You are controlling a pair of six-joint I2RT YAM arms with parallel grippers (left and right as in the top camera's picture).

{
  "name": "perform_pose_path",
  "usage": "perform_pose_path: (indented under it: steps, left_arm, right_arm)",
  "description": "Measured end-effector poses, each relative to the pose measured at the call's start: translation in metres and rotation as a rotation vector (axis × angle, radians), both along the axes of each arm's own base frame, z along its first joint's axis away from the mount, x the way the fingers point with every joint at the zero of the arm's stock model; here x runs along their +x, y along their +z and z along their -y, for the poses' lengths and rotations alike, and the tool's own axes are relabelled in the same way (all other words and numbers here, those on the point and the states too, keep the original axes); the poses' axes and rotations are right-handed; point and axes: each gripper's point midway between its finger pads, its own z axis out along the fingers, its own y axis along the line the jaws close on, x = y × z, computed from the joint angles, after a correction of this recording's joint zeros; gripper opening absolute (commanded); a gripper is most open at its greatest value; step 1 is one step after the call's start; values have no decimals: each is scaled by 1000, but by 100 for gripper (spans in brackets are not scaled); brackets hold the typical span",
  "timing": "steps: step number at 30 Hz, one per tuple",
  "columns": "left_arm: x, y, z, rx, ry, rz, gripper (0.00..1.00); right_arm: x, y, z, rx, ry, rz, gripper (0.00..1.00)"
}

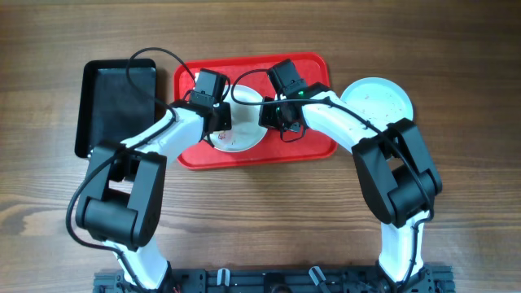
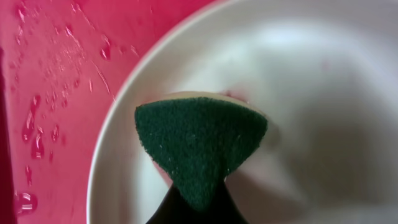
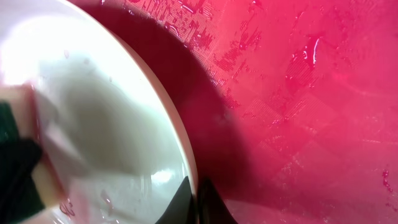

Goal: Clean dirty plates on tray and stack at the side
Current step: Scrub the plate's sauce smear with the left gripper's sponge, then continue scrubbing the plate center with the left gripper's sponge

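Note:
A white plate (image 1: 242, 130) with reddish smears lies on the wet red tray (image 1: 313, 146). My left gripper (image 1: 218, 122) is shut on a green scouring sponge (image 2: 202, 140) and presses it on the plate's inside (image 2: 323, 93). My right gripper (image 1: 273, 114) is shut on the plate's right rim (image 3: 186, 149), one finger inside and one outside (image 3: 194, 199). The sponge shows at the left edge of the right wrist view (image 3: 15, 168). A pale blue plate (image 1: 376, 102) lies on the table right of the tray. A third plate is not in view.
A black rectangular tray (image 1: 118, 102) lies left of the red tray. Water drops cover the red tray (image 2: 43, 93). The two arms meet over the tray's middle. Wooden table all round.

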Motion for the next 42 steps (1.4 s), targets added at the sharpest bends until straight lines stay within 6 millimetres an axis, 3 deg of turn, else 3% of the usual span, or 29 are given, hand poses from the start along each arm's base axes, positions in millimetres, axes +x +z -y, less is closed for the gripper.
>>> perform_pose_path:
  steps: [3,9,20,28,34,42]
  left_arm:
    - [-15,-1,2,-24,-46,-71,4]
    - [-20,0,5,-54,-87,-96,4]
    - [11,1,20,-131,-106,118,4]
    - [16,0,17,-120,-38,173,4]
    - [-2,-2,28,-230,-71,72,4]
    - [-47,0,65,-457,-202,-116,4]
  right_arm:
    - [0,0,0,0,0,0,4]
    - [0,0,0,0,0,0,4]
    - [0,0,0,1,0,2,4]
    - [1,0,0,2,0,4,4]
    - [1,0,0,3,0,4,4]
    - [1,0,-1,4,0,6,4]
